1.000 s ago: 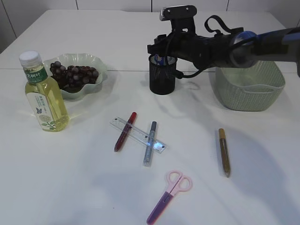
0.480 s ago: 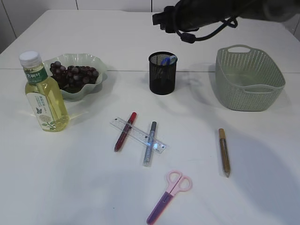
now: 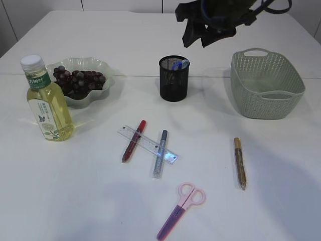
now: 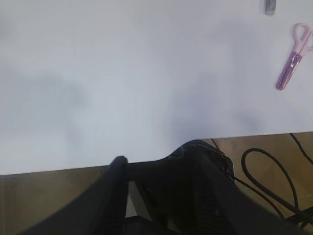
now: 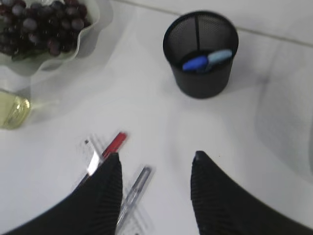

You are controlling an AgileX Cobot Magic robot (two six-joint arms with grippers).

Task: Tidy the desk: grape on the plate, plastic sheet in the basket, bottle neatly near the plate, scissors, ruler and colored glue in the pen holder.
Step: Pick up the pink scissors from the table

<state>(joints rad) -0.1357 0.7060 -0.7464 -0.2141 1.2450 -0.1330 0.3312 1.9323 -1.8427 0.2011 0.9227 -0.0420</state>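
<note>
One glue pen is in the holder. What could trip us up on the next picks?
The clear ruler lies across the red glue pen and silver glue pen, so grabbing either may drag the others. The pen holder is narrow and light; a tilted insertion could tip it. The open right gripper hangs high above, so the descent needs careful alignment.

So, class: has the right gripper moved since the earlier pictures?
Yes. The right gripper has lifted up from the pen holder and now sits higher, away from it, jaws open.
</note>
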